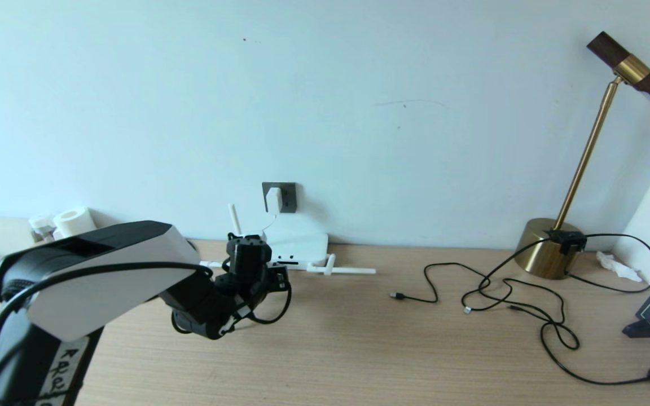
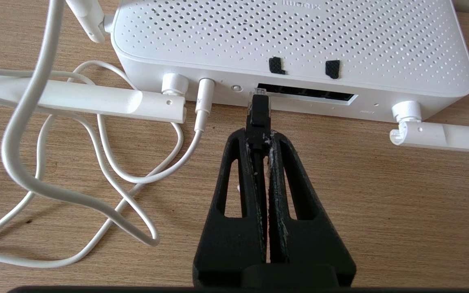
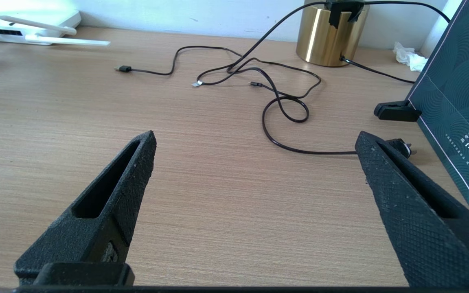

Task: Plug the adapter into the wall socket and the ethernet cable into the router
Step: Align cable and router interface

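While your left gripper [image 2: 259, 140] pinches the ethernet cable [image 2: 258, 112] plug, its tip sits at the router [image 2: 291, 36] port slot, not visibly seated; finish that push. Beyond, the adapter [image 1: 273, 199] already sits in the wall socket [image 1: 288, 197]. Your right gripper [image 3: 255, 140] hangs wide open, empty.

Table [image 1: 330, 349]: wood | on it: router [image 1: 299, 248], thin black cables [image 1: 528, 307], brass lamp base [image 1: 548, 248]

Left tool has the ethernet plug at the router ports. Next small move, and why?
Probably ease the left tool straight forward: the ethernet cable plug it pinches sits at the mouth of the router port slot, apparently not seated. The adapter is already in the wall socket.
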Robot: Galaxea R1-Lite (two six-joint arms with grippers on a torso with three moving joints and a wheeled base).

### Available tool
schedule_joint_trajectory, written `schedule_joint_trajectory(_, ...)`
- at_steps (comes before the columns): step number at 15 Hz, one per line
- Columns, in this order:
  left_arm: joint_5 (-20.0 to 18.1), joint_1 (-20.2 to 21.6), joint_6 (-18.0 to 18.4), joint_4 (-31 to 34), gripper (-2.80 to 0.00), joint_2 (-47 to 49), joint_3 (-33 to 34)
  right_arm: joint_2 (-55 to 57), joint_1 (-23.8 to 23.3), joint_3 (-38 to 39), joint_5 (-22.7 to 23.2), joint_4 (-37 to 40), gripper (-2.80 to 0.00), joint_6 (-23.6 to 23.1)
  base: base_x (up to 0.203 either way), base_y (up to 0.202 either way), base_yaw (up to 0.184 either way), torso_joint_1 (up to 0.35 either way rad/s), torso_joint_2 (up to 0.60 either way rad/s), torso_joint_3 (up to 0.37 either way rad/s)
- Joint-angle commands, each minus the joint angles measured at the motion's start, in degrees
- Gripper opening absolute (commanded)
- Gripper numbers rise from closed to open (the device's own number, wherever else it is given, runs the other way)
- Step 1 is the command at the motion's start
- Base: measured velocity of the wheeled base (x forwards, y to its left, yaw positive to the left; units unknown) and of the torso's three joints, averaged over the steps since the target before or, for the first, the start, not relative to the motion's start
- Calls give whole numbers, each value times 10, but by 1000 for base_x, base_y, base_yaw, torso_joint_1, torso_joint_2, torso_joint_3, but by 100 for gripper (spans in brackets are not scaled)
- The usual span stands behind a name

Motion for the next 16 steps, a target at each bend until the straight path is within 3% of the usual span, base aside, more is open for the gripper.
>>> schedule_joint_trajectory(1, 1, 0, -1, -3, -280, 0, 0, 1, 0, 0, 0, 0, 0, 0, 0, 0, 0, 0, 0, 0)
schedule_joint_trajectory(16, 1, -4, -1, -1, -280, 0, -5, 0, 0, 0, 0, 0, 0, 0, 0, 0, 0, 0, 0, 0)
